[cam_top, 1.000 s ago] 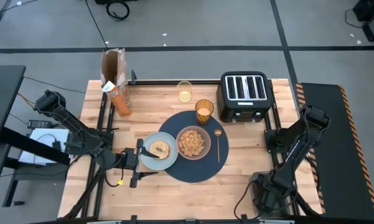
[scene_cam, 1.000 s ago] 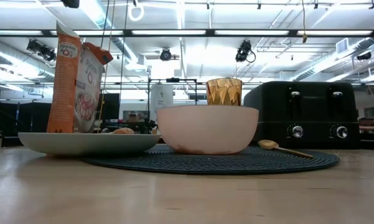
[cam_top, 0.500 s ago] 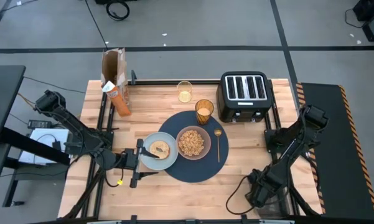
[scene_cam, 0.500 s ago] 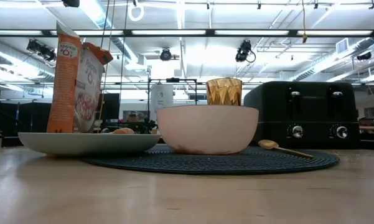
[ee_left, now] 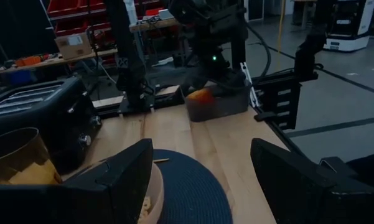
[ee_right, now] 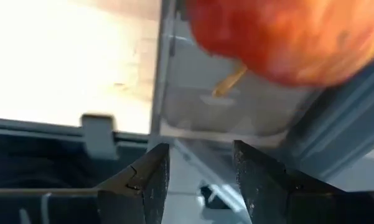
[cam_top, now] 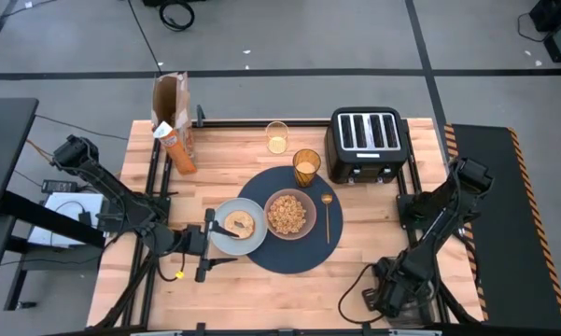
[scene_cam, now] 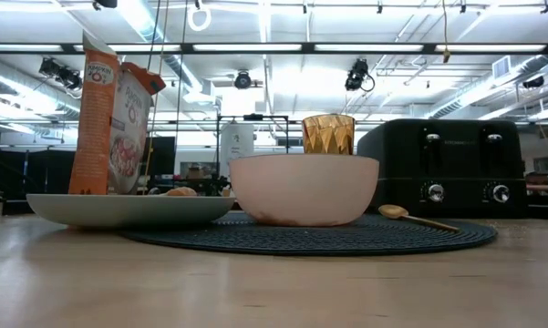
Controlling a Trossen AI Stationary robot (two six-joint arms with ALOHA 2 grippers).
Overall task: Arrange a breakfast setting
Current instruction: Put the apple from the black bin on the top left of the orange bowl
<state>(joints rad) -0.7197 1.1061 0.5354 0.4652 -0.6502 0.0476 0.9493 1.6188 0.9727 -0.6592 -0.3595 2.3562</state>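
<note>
The right gripper (ee_right: 199, 180) is a little farther left in the bottom right of the high view than it was a second ago, off the bench's near right corner, and its jaws have drawn in over that second; in the right wrist view they stand a little apart with nothing between them, the red apple (ee_right: 286, 37) just ahead in a clear bin (ee_right: 236, 112); the left wrist view shows that bin in the upper middle with the apple inside (the right arm bent over it). I judge this the reach for the apple, the one piece not yet on the setting.

The left gripper (cam_top: 203, 245) rests at the lower left edge of the pale blue-grey plate (cam_top: 226, 241), jaws spread and empty, unchanged. The bagel (cam_top: 238, 223) lies on the plate; the pinkish bowl (cam_top: 290, 214) of cereal sits mid-frame on the navy placemat (cam_top: 294, 254), gold spoon (cam_top: 327, 215) to its right, amber tumbler (cam_top: 306, 166) above.
</note>
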